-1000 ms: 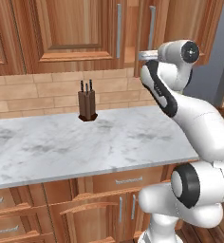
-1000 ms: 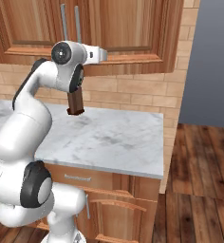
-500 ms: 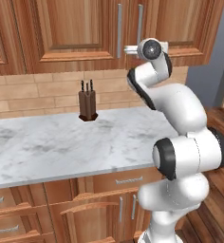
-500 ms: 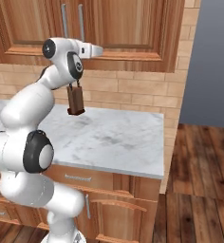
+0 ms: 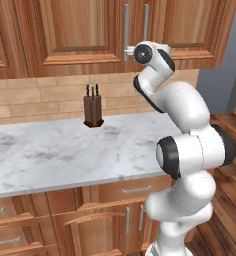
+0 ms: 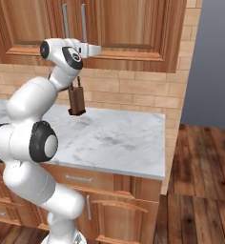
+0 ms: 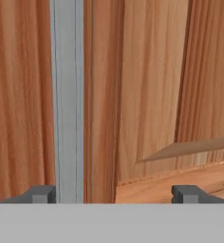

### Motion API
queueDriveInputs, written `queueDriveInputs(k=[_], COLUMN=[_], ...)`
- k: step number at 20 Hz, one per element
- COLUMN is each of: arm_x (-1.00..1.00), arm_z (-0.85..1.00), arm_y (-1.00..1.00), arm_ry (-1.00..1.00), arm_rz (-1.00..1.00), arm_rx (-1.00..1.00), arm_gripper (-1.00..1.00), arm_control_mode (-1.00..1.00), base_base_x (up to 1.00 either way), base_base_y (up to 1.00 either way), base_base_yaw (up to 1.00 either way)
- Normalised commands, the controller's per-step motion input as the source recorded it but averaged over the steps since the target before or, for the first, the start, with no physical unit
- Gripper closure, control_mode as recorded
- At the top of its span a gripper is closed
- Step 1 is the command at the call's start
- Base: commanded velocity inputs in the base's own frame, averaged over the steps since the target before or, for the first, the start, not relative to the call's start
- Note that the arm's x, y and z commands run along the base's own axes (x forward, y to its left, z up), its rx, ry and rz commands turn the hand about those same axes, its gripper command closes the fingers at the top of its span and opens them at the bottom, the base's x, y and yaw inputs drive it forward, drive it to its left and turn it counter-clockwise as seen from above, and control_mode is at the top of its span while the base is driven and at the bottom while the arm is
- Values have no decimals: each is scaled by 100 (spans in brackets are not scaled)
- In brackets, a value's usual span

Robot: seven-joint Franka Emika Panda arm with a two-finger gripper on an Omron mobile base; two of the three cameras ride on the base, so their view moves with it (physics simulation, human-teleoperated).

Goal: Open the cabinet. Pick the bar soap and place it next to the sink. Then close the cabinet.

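Observation:
The cabinet point(image 5: 65, 30) hangs above the counter with both raised-panel doors shut. Its two silver bar handles point(image 5: 146, 27) stand side by side at the middle seam. My gripper point(image 5: 127, 50) is raised to the lower ends of those handles, pointing at the doors. In the hand view one silver handle point(image 7: 66, 95) runs upright just inside the left fingertip point(image 7: 38, 193). The gripper point(image 7: 114, 194) is open, and a door panel point(image 7: 152, 85) lies beyond it. From the right the gripper point(image 6: 98, 49) shows level with the cabinet's point(image 6: 128, 28) bottom rail. The bar soap is hidden. The sink is out of view.
A dark knife block point(image 5: 92, 111) stands on the marble counter point(image 5: 50, 155) against the brick backsplash, below the hand. Low cabinets with drawer fronts point(image 5: 135, 190) sit under the counter. The counter ends at the right point(image 6: 157, 157) beside a grey wall and wooden floor.
The arm has stretched up and forward. The hand has moved towards the cabinet's handles, from beside them to right in front of their lower ends. The right door has swung shut from ajar.

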Motion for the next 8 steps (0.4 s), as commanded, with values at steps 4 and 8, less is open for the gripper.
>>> queueDriveInputs(k=[4, 8], arm_x=[7, 0], arm_z=[5, 0], arm_y=[-64, -57], arm_ry=[0, 0], arm_rz=[-7, -5], arm_rx=[5, 4], arm_gripper=[-100, -100], arm_control_mode=[-100, -100], base_base_x=[0, 0], base_base_y=[0, 0], base_base_yaw=[0, 0])
